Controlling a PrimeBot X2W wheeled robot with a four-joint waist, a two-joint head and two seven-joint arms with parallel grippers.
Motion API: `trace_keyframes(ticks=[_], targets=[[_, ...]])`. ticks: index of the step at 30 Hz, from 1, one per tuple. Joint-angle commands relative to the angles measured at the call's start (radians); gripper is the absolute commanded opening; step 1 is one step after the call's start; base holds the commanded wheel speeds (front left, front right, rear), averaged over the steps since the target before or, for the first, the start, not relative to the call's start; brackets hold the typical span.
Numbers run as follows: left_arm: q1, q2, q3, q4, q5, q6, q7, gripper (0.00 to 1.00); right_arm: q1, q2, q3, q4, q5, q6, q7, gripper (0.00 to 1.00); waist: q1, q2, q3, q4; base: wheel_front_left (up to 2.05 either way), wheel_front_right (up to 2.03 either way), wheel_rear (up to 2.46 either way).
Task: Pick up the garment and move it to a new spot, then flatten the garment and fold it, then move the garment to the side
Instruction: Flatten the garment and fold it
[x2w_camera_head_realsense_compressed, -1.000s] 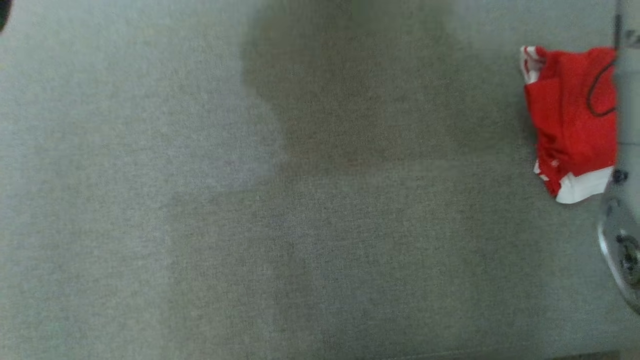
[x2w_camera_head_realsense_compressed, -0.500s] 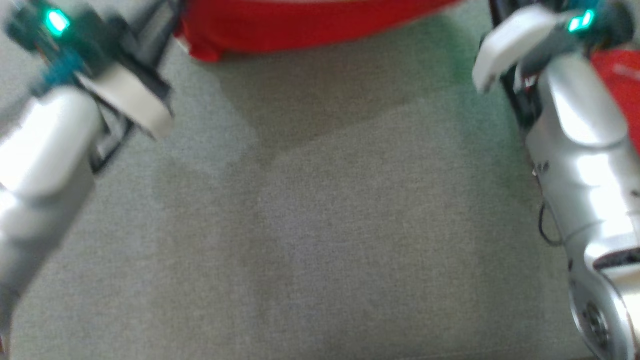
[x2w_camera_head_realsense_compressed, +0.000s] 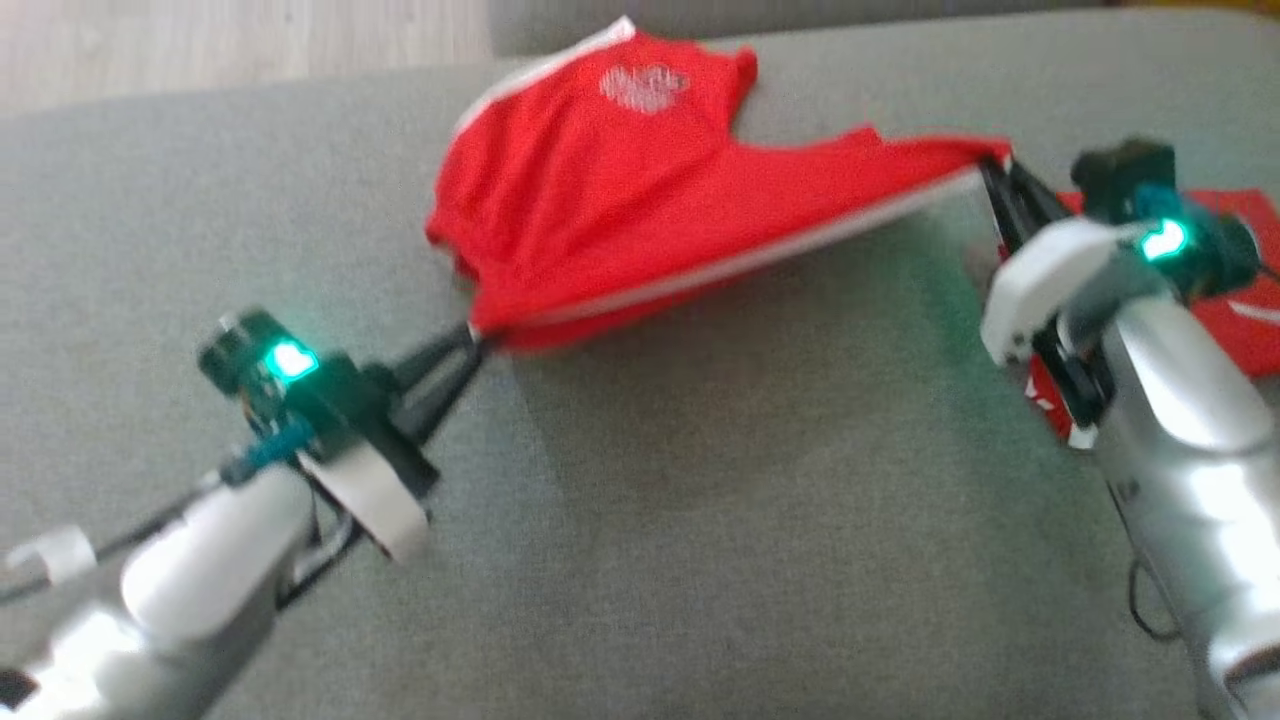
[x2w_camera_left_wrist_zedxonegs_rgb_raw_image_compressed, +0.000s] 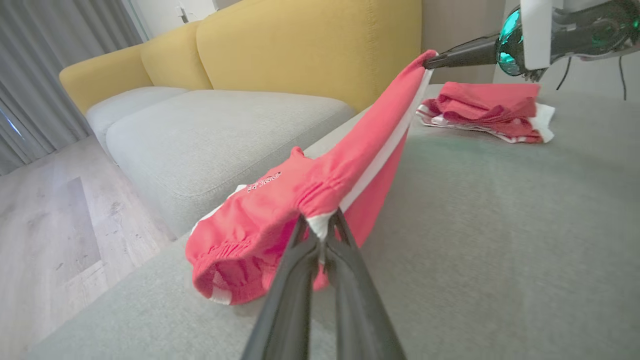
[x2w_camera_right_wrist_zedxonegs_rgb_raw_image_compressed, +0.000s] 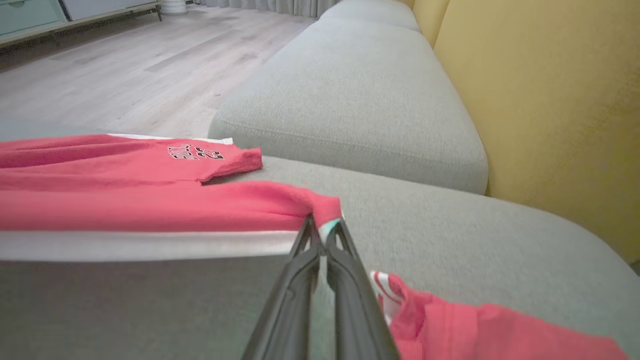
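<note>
Red garment (x2w_camera_head_realsense_compressed: 620, 200) w/ white trim is hanging stretched across the upper middle of the head view, far part sagging onto the grey cushion (x2w_camera_head_realsense_compressed: 700, 550); its taut long axis is running from centre-left up to upper right. At those ends the left tool (x2w_camera_head_realsense_compressed: 470, 345) and right tool (x2w_camera_head_realsense_compressed: 993, 168) are each clenching the hem, so neither is nearer. A dark print (x2w_camera_right_wrist_zedxonegs_rgb_raw_image_compressed: 196, 152) on the cloth, letters plus digits approx., isn't reading clearly.

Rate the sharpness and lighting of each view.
Head view: soft and smeared, worst along the garment hem; green lamp glow tints the cushion beside the right gripper. Left wrist view: crisp, wide-angle bowing. Right wrist view: near hem blurred, sofa back sharp.
</note>
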Motion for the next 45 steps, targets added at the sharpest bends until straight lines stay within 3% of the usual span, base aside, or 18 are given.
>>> trace_keyframes(ticks=[1,9,15,20,26,35,45], targets=[[0.001,0.034,0.063,-0.031,0.007,0.007,-0.005,0.00,0.018,-0.033,0.019,-0.058,0.027,-0.001,0.016,0.00,0.0003,-0.0001,-0.045,0.000,0.00,0.00,0.00],[0.187,0.047,0.066,-0.134,0.021,0.046,-0.005,0.00,0.269,-0.153,0.064,-0.283,0.121,-0.001,0.164,0.00,0.0003,-0.0001,-0.172,-0.012,0.00,0.00,0.00],[0.300,0.068,0.033,-0.244,0.019,0.096,0.004,0.00,0.453,-0.219,-0.019,-0.475,0.169,-0.001,0.257,0.00,0.0003,-0.0001,-0.226,-0.009,0.00,0.00,0.00],[0.373,0.078,-0.001,-0.357,0.022,0.140,0.037,0.00,0.613,-0.237,-0.112,-0.661,0.163,-0.001,0.342,0.00,0.0003,-0.0001,-0.238,-0.001,0.00,0.00,0.00],[0.390,0.080,-0.004,-0.416,0.021,0.170,0.056,0.00,0.685,-0.214,-0.197,-0.807,0.131,-0.001,0.415,0.00,0.0003,-0.0001,-0.226,0.012,0.00,0.00,0.00],[0.316,0.076,0.039,-0.408,0.008,0.171,0.063,0.00,0.587,-0.180,-0.223,-0.894,0.056,-0.001,0.477,0.00,0.0003,-0.0001,-0.141,0.064,0.00,0.00,0.00],[0.193,0.034,0.057,-0.312,0.014,0.120,0.059,0.00,0.267,-0.212,-0.070,-0.747,-0.004,-0.001,0.460,0.00,0.0003,-0.0001,-0.012,0.158,0.00,0.00,0.00]])
